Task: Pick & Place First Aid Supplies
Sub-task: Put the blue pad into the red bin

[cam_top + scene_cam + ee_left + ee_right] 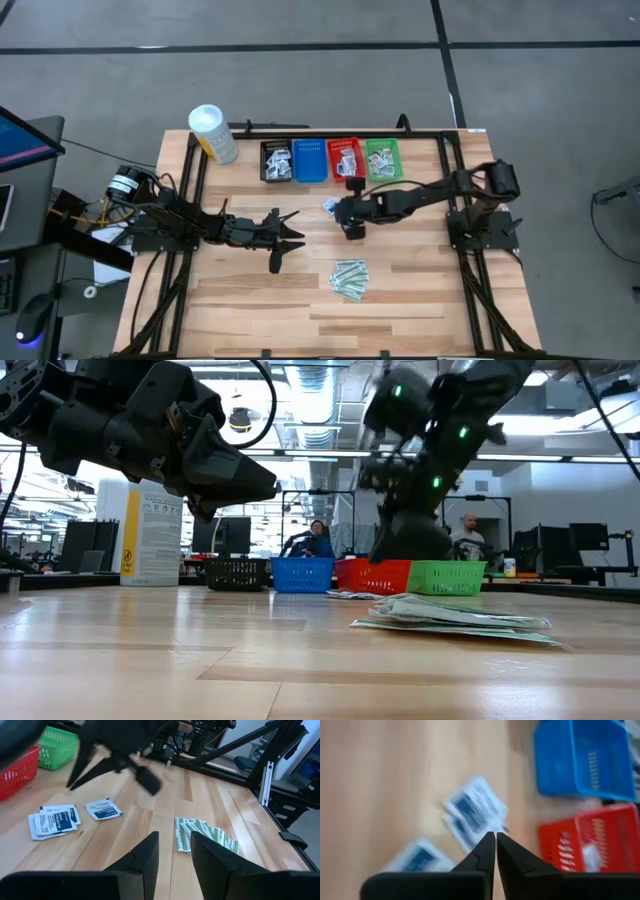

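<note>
Several white packets with blue print [52,820] lie flat on the table in front of the baskets, and they show again in the right wrist view [472,812]. A pile of pale-green strips [350,278] lies nearer the table's near edge [205,835]. My right gripper [495,836] hovers over the white packets [328,205], shut, with nothing seen between its fingers. My left gripper [175,852] is open at the table's middle [285,238], left of the strips and pointing toward them.
A row of black [277,160], blue [310,160], red [346,158] and green [383,158] baskets stands at the far edge, some holding packets. A tall white tub [212,133] stands at the far left. People sit in the room beyond [465,535].
</note>
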